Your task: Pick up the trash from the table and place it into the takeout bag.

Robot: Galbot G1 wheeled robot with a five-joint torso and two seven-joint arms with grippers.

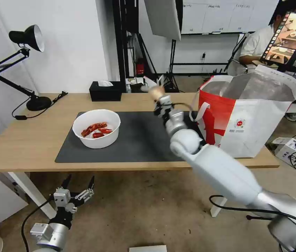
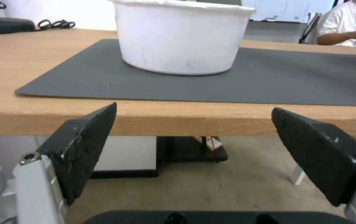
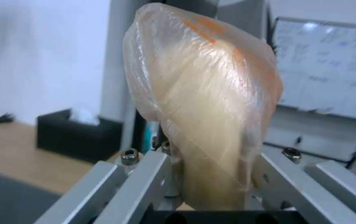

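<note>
Your right gripper (image 1: 157,93) is raised over the middle of the table (image 1: 25,140), near the far edge of the dark grey mat (image 1: 144,140), and it is clamped on a small clear bag (image 3: 205,102) with a pale yellowish fold and orange smears inside. The right wrist view shows the bag standing up out of the metal fingers (image 3: 145,183), which press on its lower end from both sides.

The takeout bag (image 1: 249,115) stands on the table's right end, mouth open upward, foil lining showing, its near white handle (image 1: 198,112) hanging just beside your right arm. You are in the carry step, as I read it: one piece of trash is lifted and not yet over the bag's mouth. The next move calls for swinging the gripper right and high enough to clear the bag's rim and that loose handle, then letting go above the opening.

The white bowl (image 1: 97,127) with red crayfish shells (image 1: 95,130) sits on the left part of the mat, so it remains to be cleared. Your left gripper (image 1: 78,184) waits below the table's front edge, facing the bowl, jaws spread wide and holding nothing. The black tissue box (image 1: 105,91) rests at the far edge.
</note>
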